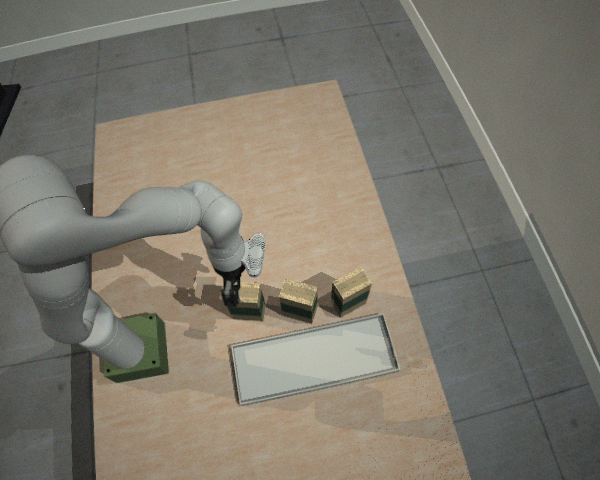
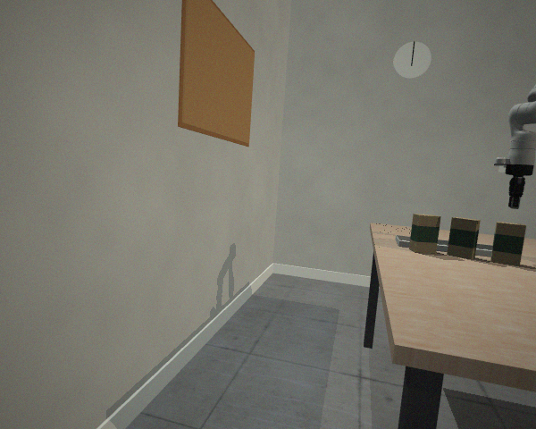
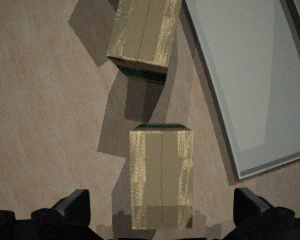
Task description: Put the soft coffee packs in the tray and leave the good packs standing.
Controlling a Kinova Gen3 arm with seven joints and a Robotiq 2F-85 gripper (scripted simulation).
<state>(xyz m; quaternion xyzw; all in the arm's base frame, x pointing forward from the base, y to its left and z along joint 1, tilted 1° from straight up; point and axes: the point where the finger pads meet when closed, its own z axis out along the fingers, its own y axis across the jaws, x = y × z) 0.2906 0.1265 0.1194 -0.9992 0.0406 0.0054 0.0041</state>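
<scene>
Three tan coffee packs with dark green bands stand in a row on the wooden table (image 1: 238, 155) (image 2: 443, 299). The one nearest the robot base is the first pack (image 1: 251, 295) (image 2: 508, 243) (image 3: 161, 174). The middle pack (image 1: 297, 295) (image 2: 463, 238) (image 3: 146, 20) and the far pack (image 1: 351, 286) (image 2: 424, 232) stand beyond it. My gripper (image 1: 231, 297) (image 2: 515, 204) (image 3: 161, 205) is open and empty. It hangs a little above the first pack, which shows between the fingers in the wrist view. The grey tray (image 1: 316, 356) (image 2: 401, 239) (image 3: 250, 60) lies beside the row and holds nothing.
The robot's green base (image 1: 140, 351) stands on the table left of the tray. The arm reaches low over the table toward the row. An orange board (image 2: 215, 73) hangs on the wall away from the table.
</scene>
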